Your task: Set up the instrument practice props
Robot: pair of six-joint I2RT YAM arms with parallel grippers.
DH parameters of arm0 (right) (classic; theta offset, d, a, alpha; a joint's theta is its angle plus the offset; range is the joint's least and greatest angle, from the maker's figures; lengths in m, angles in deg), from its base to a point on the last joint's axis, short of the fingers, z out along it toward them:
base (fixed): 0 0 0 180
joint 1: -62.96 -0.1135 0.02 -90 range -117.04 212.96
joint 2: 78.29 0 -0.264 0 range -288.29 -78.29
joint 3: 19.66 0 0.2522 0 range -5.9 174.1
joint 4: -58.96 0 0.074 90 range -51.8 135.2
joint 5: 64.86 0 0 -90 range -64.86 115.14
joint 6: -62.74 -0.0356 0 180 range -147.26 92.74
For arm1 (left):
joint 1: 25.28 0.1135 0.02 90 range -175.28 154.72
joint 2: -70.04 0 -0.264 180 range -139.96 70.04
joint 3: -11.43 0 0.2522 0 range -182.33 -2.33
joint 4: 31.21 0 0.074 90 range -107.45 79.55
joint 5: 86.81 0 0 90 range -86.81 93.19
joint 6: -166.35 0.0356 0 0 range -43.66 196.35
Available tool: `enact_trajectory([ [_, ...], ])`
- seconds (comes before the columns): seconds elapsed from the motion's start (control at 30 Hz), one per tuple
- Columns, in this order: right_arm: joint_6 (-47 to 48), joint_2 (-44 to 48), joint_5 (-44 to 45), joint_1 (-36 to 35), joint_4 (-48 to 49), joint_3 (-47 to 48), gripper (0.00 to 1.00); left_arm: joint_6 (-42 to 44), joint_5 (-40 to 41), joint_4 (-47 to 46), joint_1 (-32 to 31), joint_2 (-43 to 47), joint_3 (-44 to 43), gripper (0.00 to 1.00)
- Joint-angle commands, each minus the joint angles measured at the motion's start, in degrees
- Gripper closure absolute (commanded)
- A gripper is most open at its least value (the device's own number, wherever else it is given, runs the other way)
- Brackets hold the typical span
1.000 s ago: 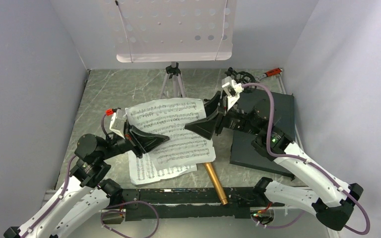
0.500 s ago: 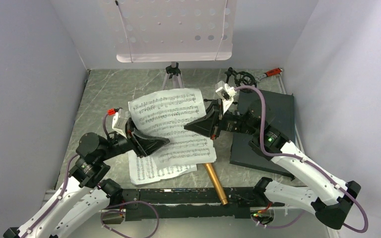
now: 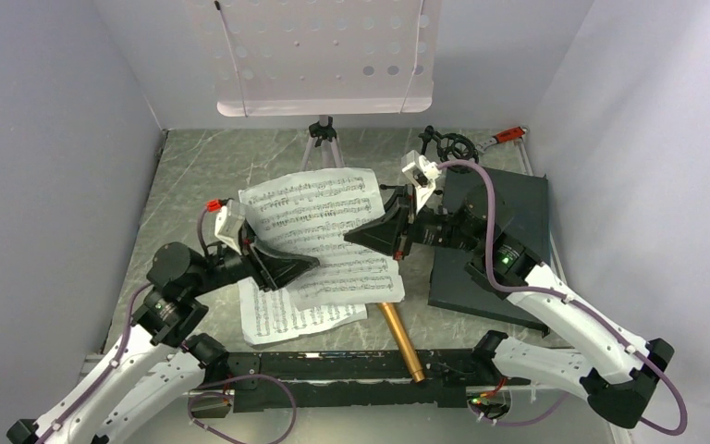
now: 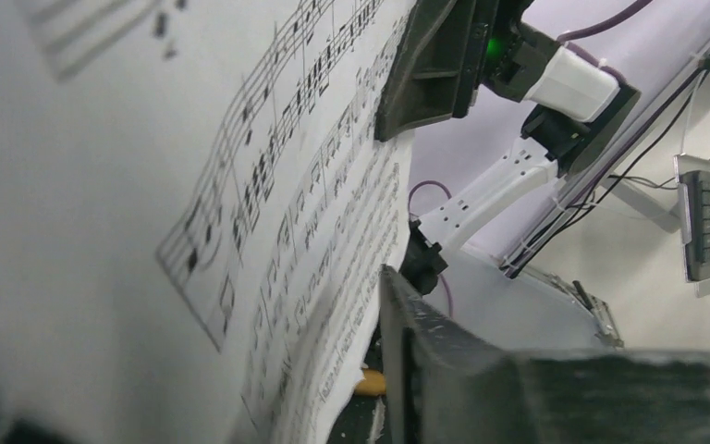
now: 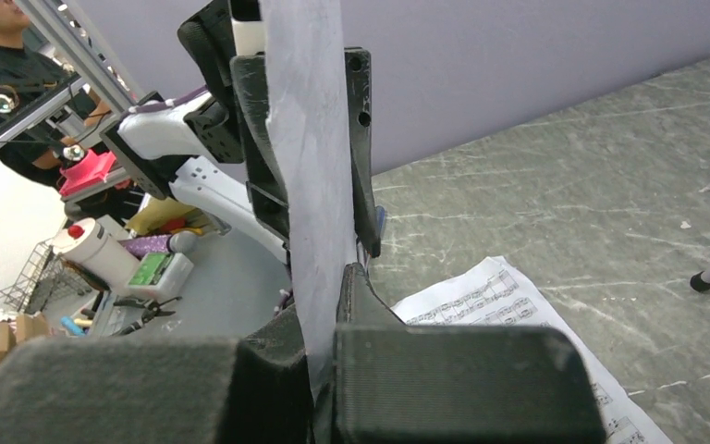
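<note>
Found no change at the pale lilac perforated-desk tripod music stand (image 3: 324, 55) by the far edge of the table (image 3: 194, 166): desk bare as a second earlier. Found the hand-over of the upper white printed music sheet (image 3: 319, 208) made within that second. Saw the right gripper (image 3: 356, 238), wide apart before, clamped on the sheet's right edge. Saw the left gripper (image 3: 303, 266), pinched on the paper before, with jaws parted and the paper loose between them. Saw the sheet raised and tilted over the middle of the table, above the second white printed music sheet (image 3: 282, 319) lying flat toward the near edge. Judged it not ready to go to the stand on the right arm alone. Saw the gold handheld microphone (image 3: 400, 340) by the near edge and the small black tripod mic stand with ring mount (image 3: 448, 145) by the far right corner, both unmoved.

Could not see the top of the stand's desk, cut off overhead, nor most of its legs. Could not see the microphone's head, tucked under the sheets, nor the mic stand's feet, behind the right wrist.
</note>
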Motion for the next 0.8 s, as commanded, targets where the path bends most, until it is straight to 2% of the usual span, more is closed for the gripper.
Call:
enact_trajectory([
  [0.0, 1.3, -0.1, 0.0, 0.0, 0.5, 3.0, 1.00, -0.6, -2.2, -2.7, -0.2, -2.1, -3.0, 0.65],
  [0.07, 2.0, 0.0, 1.2, 0.0, -0.5, 3.2, 1.00, -0.6, -1.8, -2.7, -0.2, -2.3, -2.9, 0.79],
  [0.13, 3.0, 0.2, 2.6, 0.0, -1.8, 3.3, 0.92, -0.3, -0.7, -2.7, -0.2, -1.9, -2.3, 0.97],
  [0.37, 5.2, 0.9, 5.8, 0.0, -5.4, 3.9, 0.56, 0.4, 2.1, -1.9, -0.2, -0.3, -1.3, 0.97],
  [0.5, 6.4, 0.7, 8.0, 0.0, -8.3, 5.2, 0.40, 1.1, 3.0, -0.6, -0.2, 0.0, -1.8, 0.97],
  [0.6, 7.2, 0.4, 11.9, 0.0, -11.8, 7.4, 0.31, 2.4, 5.1, 1.2, -0.2, -0.2, -3.1, 0.97],
  [0.77, 9.5, -0.3, 17.0, 0.0, -18.2, 11.6, 0.24, 3.0, 8.3, 5.0, -0.2, -2.7, -6.5, 0.97],
])
